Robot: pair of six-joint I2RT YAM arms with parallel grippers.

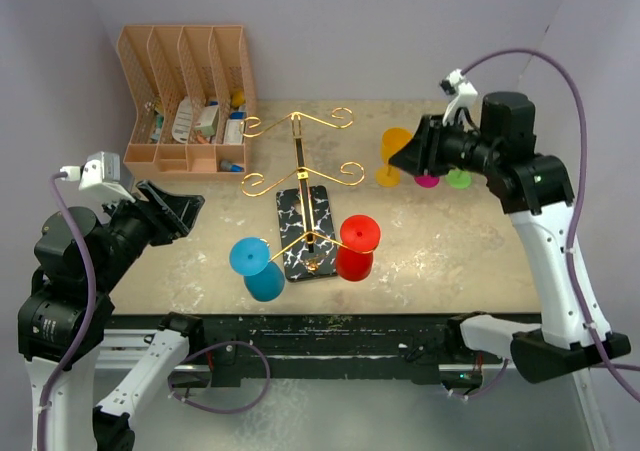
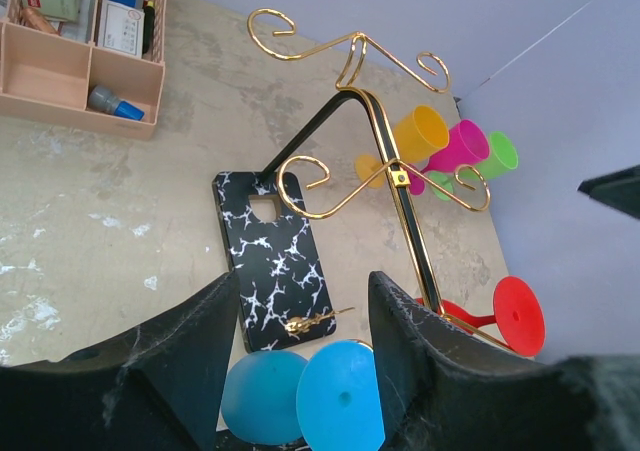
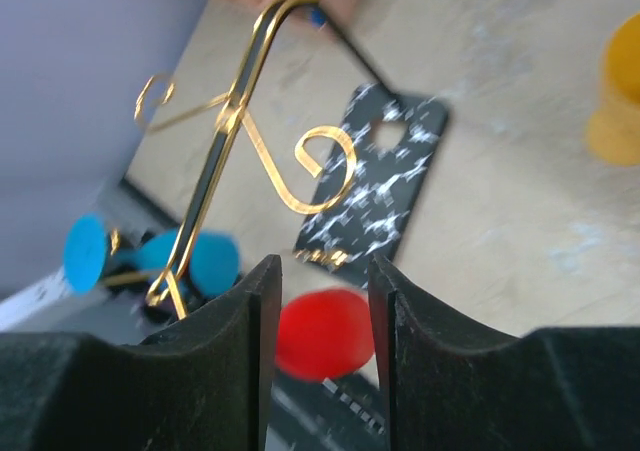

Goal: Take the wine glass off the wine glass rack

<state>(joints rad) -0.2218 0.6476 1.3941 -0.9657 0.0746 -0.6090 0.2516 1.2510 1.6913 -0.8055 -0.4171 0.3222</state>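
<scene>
- The left gripper [image 2: 303, 301] is spread wide and holds nothing. It hovers at the near left of the table [image 1: 480, 251] and points at the rack.
- The right gripper [image 3: 322, 271] is parted by a narrower gap, also with nothing in it. It hangs over the far right of the table.
- The wine glass rack [image 1: 303, 161] stands between them, mid-table, on its black marble base [image 1: 307, 233].
- Two glasses hang from its lowest arms, the blue glass [image 1: 255, 268] on the left and the red glass [image 1: 357, 248] on the right. Neither gripper touches them.
- As I judge it, removing a hanging glass has not yet begun. The reach, the grip and the slide off the hook all remain.
- Count: one rack and five glasses.
- Two glasses are on the rack. Three stand on the table near the right gripper: an orange glass [image 1: 394, 155], a magenta glass [image 1: 428, 178] and a green glass [image 1: 459, 178].
- One peach organiser [image 1: 185, 91] sits at the far left.
</scene>
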